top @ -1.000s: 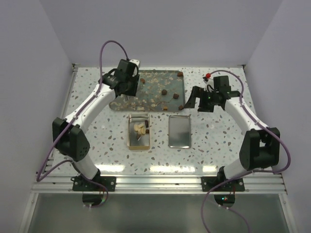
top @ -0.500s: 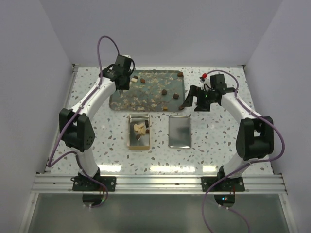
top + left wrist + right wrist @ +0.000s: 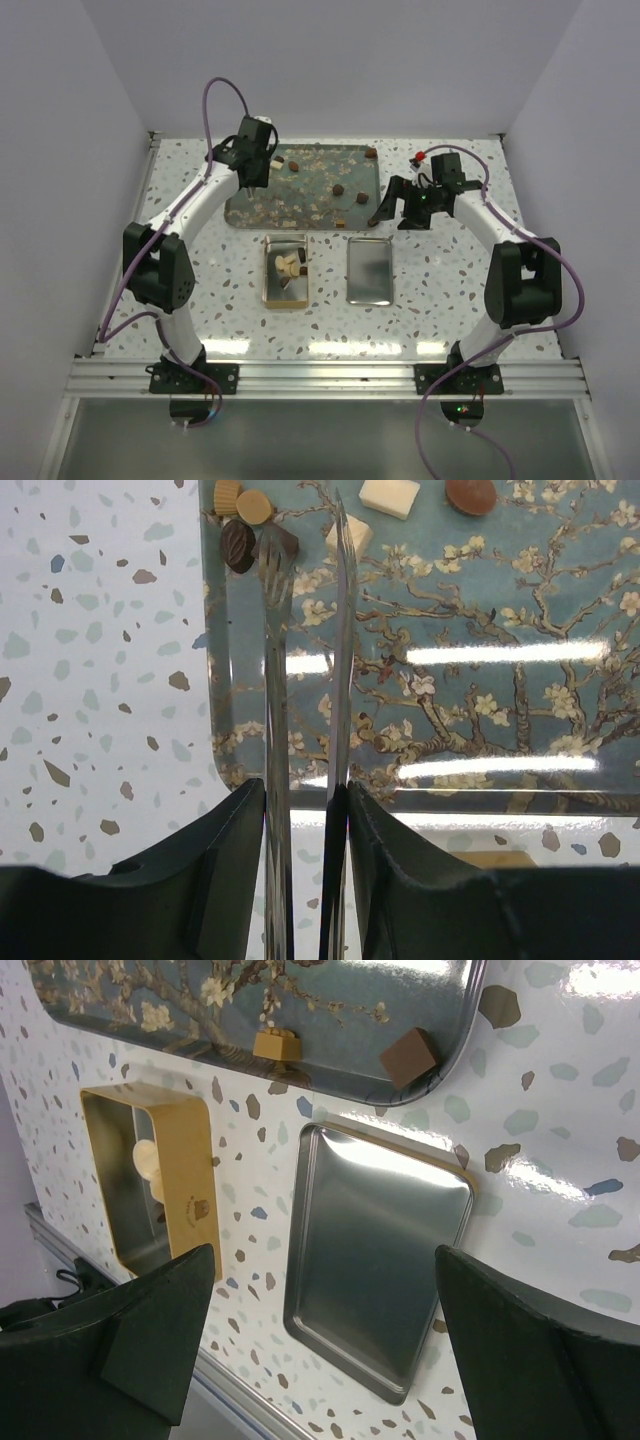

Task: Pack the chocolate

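Chocolates lie on a blossom-patterned tray point(image 3: 262, 203): dark ones point(image 3: 339, 188) and, in the left wrist view, a dark oval point(image 3: 238, 545), a round tan piece point(image 3: 254, 507) and a cream square point(image 3: 390, 494). My left gripper point(image 3: 251, 172) is shut on metal tweezers point(image 3: 277, 630), whose slightly parted tips hang over the pieces on the tray's left side and hold nothing. My right gripper point(image 3: 393, 207) is open and empty beside the tray's right edge. The gold tin point(image 3: 270, 285) holds a few pieces point(image 3: 289, 266).
The tin's lid point(image 3: 369, 270) lies inside-up right of the tin and shows in the right wrist view point(image 3: 380, 1280), as do the gold tin point(image 3: 190, 1160) and a brown square point(image 3: 408, 1057) at the tray's corner. A small red part is fixed to the right gripper.
My left arm has swung left and away, carrying the tweezers a little way over the tray's left side. My right gripper has shifted slightly.
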Robot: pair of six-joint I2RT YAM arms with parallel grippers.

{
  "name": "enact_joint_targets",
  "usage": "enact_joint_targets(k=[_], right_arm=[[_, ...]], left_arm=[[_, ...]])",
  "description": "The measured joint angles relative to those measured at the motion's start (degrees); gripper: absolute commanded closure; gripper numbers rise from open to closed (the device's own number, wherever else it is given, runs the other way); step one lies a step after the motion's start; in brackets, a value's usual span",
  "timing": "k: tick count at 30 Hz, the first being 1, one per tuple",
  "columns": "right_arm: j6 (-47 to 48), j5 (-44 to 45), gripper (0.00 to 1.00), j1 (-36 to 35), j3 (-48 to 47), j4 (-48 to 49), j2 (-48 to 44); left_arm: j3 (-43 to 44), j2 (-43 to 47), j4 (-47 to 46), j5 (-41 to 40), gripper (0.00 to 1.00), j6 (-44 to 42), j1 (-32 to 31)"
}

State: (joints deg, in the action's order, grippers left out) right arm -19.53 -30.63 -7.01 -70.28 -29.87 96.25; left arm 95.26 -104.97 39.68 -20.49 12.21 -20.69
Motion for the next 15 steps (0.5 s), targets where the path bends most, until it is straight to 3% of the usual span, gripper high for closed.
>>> enact_joint_targets(k=[15], right_arm=[[0.0,0.0,0.06,-0.1,0.0,-0.1,0.0]], left_arm=[[-1.9,-0.2,-3.0,3.2,0.57,-0.9,0.0]])
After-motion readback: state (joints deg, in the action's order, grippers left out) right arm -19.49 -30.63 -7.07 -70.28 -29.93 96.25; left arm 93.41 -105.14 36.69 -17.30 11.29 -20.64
